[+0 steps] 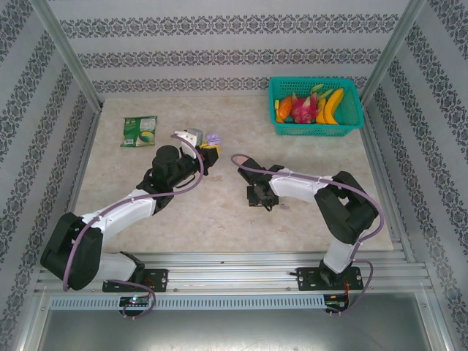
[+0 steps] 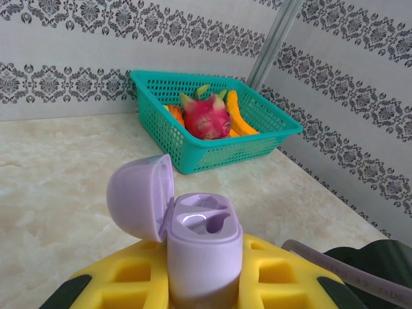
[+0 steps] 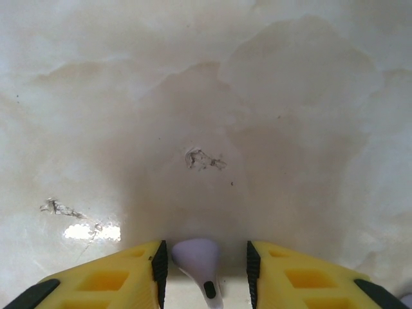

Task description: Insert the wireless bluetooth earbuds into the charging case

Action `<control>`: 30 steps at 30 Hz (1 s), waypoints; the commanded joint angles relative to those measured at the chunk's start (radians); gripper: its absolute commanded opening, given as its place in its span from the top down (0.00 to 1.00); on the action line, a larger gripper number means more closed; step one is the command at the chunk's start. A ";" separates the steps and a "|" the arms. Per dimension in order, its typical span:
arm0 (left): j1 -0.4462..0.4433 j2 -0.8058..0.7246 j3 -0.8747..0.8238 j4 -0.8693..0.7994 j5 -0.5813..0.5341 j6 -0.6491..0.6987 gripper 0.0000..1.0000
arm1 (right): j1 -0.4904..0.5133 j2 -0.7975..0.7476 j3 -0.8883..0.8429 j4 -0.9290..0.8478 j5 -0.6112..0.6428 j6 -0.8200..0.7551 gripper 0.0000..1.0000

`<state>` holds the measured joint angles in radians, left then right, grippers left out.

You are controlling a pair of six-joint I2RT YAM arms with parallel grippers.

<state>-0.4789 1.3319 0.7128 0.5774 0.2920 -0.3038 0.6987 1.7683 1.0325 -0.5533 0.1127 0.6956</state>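
Note:
My left gripper (image 1: 201, 144) (image 2: 205, 273) is shut on a pale purple charging case (image 2: 205, 241) and holds it upright above the table's middle. The case's lid (image 2: 138, 196) is flipped open to the left, and both sockets look empty. The case (image 1: 213, 137) shows as a small purple spot at the fingertips in the top view. My right gripper (image 1: 257, 196) (image 3: 203, 273) points down at the tabletop, open. A pale purple earbud (image 3: 196, 257) lies on the table between its yellow fingers (image 3: 129, 270), close to the left pad, with a gap on the right side.
A teal basket (image 1: 351, 126) (image 2: 212, 151) with toy fruit stands at the back right. A green snack packet (image 1: 139, 131) lies at the back left. Patterned walls and metal posts close the table in on three sides.

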 commanded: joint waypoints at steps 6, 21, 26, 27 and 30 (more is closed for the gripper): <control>-0.018 0.020 0.034 0.039 0.028 -0.002 1.00 | 0.016 0.023 0.018 0.032 0.002 -0.019 0.69; -0.018 0.020 0.023 0.058 0.063 0.020 1.00 | 0.017 -0.028 0.008 0.039 0.006 -0.019 0.80; -0.019 0.013 -0.004 0.107 0.083 0.037 1.00 | 0.016 -0.078 -0.007 0.042 0.022 -0.012 0.80; -0.018 0.009 -0.009 0.118 0.090 0.042 1.00 | 0.015 -0.090 -0.011 0.043 0.028 -0.011 0.80; -0.018 -0.003 -0.028 0.150 0.118 0.066 1.00 | 0.010 -0.128 -0.024 0.046 0.039 -0.007 0.80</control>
<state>-0.4847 1.3483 0.7097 0.6319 0.3656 -0.2825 0.6987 1.6905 1.0248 -0.5159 0.1169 0.6777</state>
